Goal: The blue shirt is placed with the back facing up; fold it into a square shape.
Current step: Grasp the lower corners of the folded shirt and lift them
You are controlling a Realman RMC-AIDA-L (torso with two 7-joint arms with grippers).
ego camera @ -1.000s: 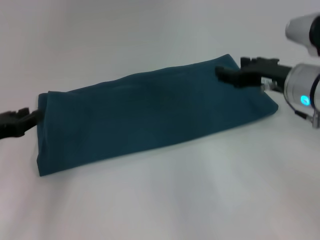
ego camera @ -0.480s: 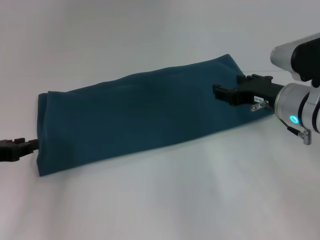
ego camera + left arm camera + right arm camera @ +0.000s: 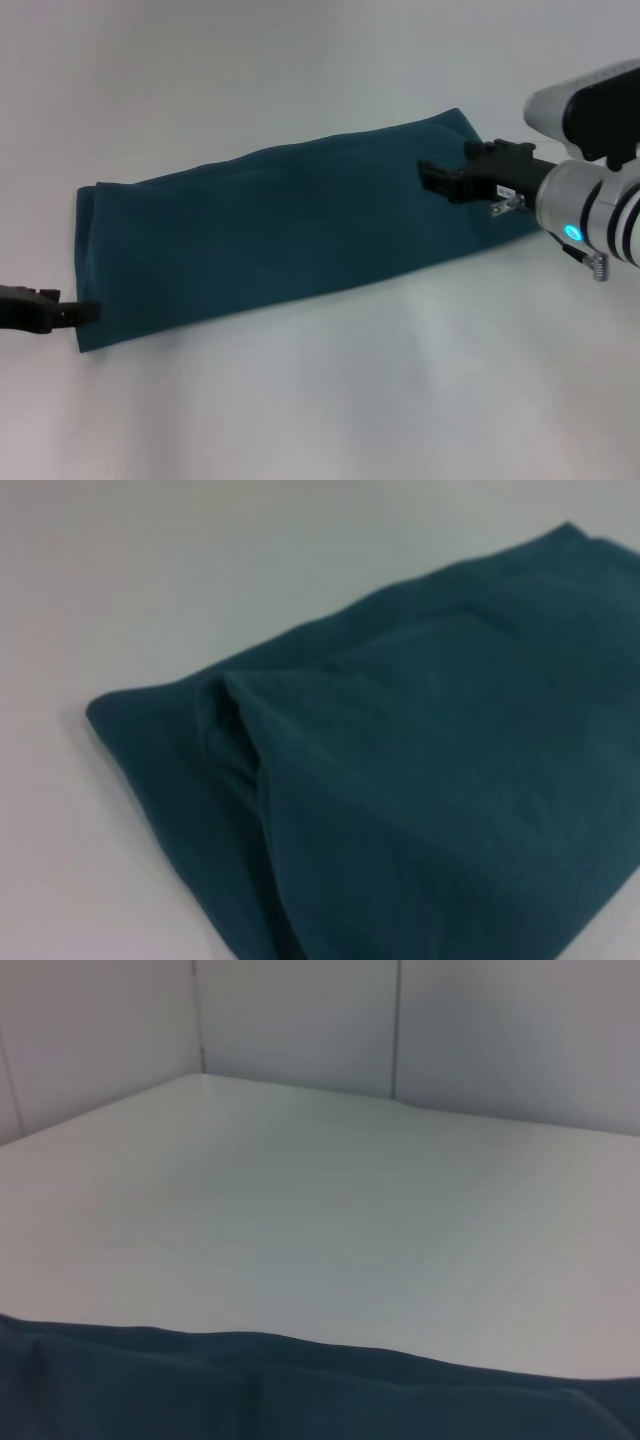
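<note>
The blue shirt [image 3: 290,230] is seen folded into a long band; gripper states cannot be told: left gripper [image 3: 85,313] at eight o'clock, right gripper [image 3: 432,178] at two.

Large dark teal-blue soft fabric shirt [image 3: 280,235]: right end hidden behind black right gripper [image 3: 432,178]; cropped by frame edges in both wrist views. Black left gripper [image 3: 85,314]: body cut off at head view's left edge; finger spacing indiscernible on both.
</note>
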